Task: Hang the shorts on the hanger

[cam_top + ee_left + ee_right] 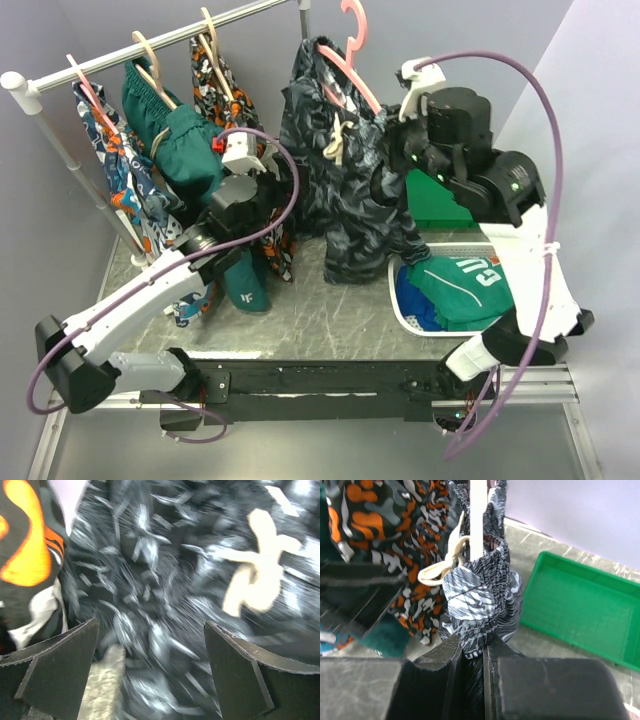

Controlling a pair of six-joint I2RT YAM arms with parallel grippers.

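The shorts [345,200], dark with a pale leafy print and a white drawstring [338,140], hang draped over the pink hanger [352,70], whose hook sits up by the right end of the rail. My right gripper [393,165] is shut on a bunched fold of the shorts [472,600] just below the hanger's pale bar [476,520]. My left gripper [150,650] stands wide open facing the shorts' [160,580] left side, with nothing between its fingers [60,665]. The drawstring [260,570] shows blurred at the upper right of that view.
A white clothes rail [150,40] carries wooden hangers with dark green shorts [180,145] and orange-patterned shorts [215,85]. A white basket [400,305] of clothes stands at the right front, with a green tray [435,205] behind it. The wall is close behind.
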